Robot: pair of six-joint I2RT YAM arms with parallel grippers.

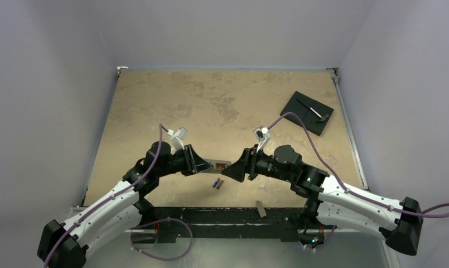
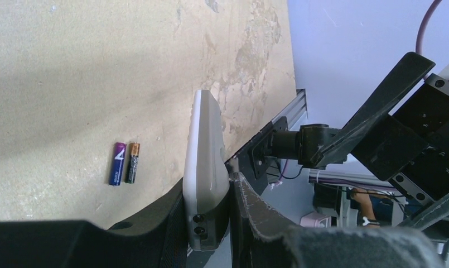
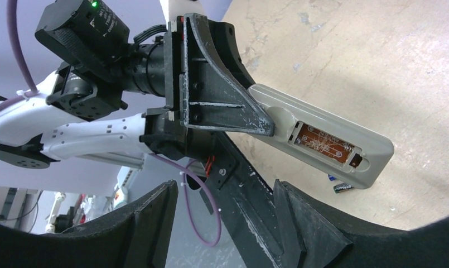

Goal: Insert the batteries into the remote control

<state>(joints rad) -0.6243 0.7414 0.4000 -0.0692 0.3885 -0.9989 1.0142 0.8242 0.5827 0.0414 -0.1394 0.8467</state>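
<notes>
As both my arms fold inward over the mottled tan worktop [image 1: 172,106], the left arm [image 1: 107,204] and the right arm [image 1: 350,195] bend at the elbow and point their wrists at each other close to the near edge, almost nose to nose. My left hand [image 1: 202,163] is clenched on the remote control [image 1: 217,166], its two fingers pressing one end so that the handset juts out toward my right side, lifted off the worktop. My right hand [image 1: 236,167] is released, fingers spread wide with nothing between them, just beside the remote's free end; I cannot tell whether it touches.

A black square plate [image 1: 307,111] lies at the far right, well apart from both hands.

The remote is slim and pale grey. My left wrist camera sees it edge-on. My right wrist camera sees its back, with the battery bay uncovered and an orange-brown panel with pale traces inside.

A narrow grey cover strip [image 1: 261,208] lies at the near edge, by my right arm's base.

The batteries [image 1: 217,183] lie side by side on the worktop, just nearer to me than the remote. One is purple with a white mark, the other dark with a copper-coloured end; the print on both is too small to read
</notes>
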